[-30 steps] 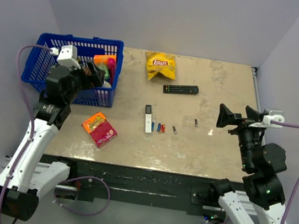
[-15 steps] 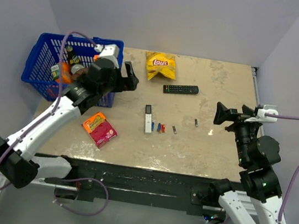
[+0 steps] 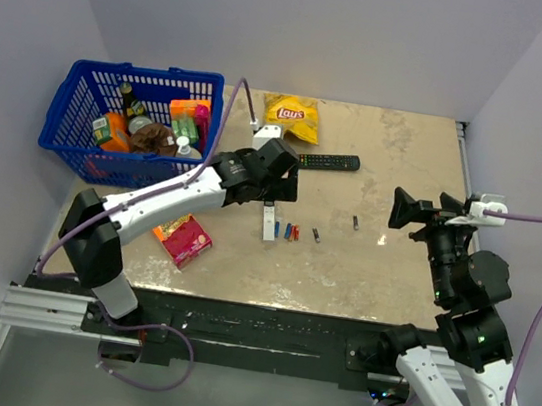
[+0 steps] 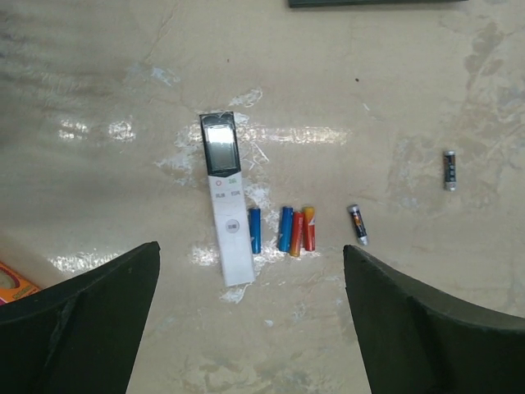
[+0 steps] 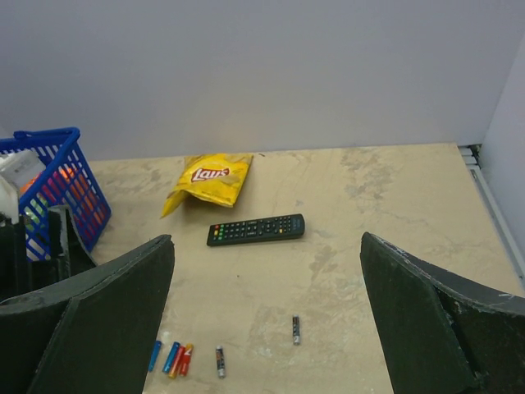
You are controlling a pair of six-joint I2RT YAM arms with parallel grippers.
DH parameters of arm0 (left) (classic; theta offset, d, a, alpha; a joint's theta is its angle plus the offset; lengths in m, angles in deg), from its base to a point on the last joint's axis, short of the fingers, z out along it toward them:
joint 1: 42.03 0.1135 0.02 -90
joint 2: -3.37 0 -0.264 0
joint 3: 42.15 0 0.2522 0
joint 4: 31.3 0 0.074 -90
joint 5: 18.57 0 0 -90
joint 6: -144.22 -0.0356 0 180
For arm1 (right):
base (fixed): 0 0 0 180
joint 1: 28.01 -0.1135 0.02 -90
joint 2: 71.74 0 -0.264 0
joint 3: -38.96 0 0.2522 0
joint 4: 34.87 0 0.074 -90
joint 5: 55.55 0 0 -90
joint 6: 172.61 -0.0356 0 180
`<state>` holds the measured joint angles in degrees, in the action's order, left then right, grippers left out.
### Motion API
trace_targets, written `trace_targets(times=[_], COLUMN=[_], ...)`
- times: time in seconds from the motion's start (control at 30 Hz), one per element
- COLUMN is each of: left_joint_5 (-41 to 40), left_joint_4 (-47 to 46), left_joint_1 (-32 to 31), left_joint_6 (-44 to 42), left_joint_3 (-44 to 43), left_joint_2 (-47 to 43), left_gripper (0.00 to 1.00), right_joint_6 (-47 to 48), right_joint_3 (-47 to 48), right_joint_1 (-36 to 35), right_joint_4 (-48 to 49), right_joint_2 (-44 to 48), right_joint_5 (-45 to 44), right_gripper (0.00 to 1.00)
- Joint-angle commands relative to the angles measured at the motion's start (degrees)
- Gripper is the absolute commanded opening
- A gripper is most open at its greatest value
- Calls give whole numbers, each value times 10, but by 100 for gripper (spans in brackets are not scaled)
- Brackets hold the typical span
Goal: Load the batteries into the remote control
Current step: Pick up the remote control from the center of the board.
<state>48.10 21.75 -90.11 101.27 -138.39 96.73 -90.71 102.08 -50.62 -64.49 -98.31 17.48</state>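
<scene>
Four slim batteries (image 4: 285,230) lie just beside the white remote control (image 4: 226,209) on the counter (image 4: 369,98). They look light, smooth and prone to rolling, so pinch one across its middle. The left tool (image 4: 250,246) hangs above them, spread wide; the right tool (image 3: 422,209) gapes well apart.

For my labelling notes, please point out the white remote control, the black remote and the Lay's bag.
white remote control (image 4: 227,205): left wrist view, white body below screen
black remote (image 5: 255,229): right wrist view, middle of keypad
Lay's bag (image 5: 212,187): right wrist view, yellow front
</scene>
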Motion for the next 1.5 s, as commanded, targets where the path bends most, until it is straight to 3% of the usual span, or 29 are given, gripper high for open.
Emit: trace_targets(times=[0.0,0.27,0.4,0.7,1.23,1.47], left_joint_5=[-47,-87,-81,-45,5,12], left_joint_4=[-2,3,2,-30,-58,-58], left_joint_1=[0,9,21,56,56,56], left_joint_6=[25,42,54,46,31,30], left_joint_3=[-4,-30,-45,-49,-65,-59], left_joint_2=[30,129,169,218,250,264], left_gripper=[96,83,74,63,66,57], right_joint_6=[-5,-5,-4,3,4,5], right_joint_3=[-3,-6,-4,-5,-8,-10], right_joint_1=[-2,-2,-2,-2,-2,-2], right_joint_4=[11,2,-4,-8,-7,-8], right_joint_2=[0,6,7,5,1,3], right_joint_5=[7,11,13,10,5,5], right_gripper=[98,98,98,98,98,98])
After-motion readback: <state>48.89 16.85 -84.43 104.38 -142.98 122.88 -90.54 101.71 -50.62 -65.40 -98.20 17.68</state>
